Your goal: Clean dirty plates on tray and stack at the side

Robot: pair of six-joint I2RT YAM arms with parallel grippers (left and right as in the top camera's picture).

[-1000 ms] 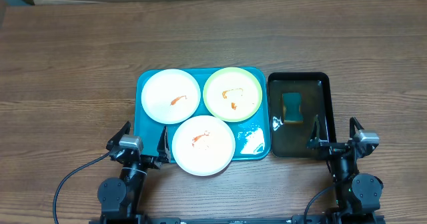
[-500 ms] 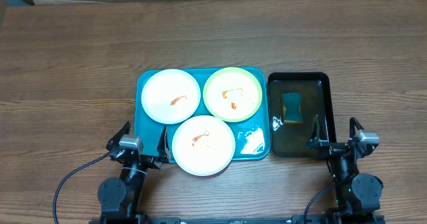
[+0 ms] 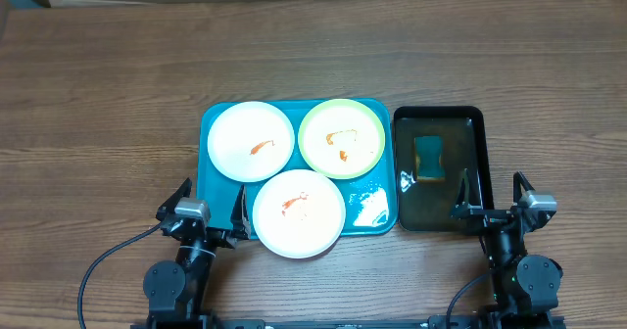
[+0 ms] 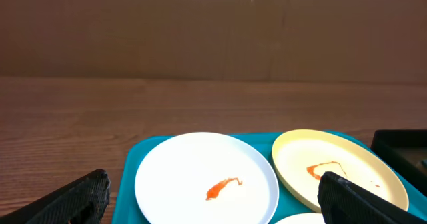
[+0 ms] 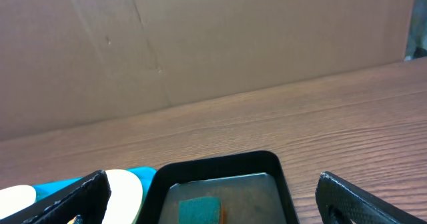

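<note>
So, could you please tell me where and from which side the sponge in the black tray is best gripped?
Probably from straight above, pinching the sponge across its narrow width: it lies flat in the black tray, whose raised walls block a sideways approach.

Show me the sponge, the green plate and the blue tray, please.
sponge (image 3: pixel 428 156): overhead view, middle of its top face.
green plate (image 3: pixel 342 138): overhead view, its stained centre.
blue tray (image 3: pixel 221 202): overhead view, bare floor near its front left corner.
</note>
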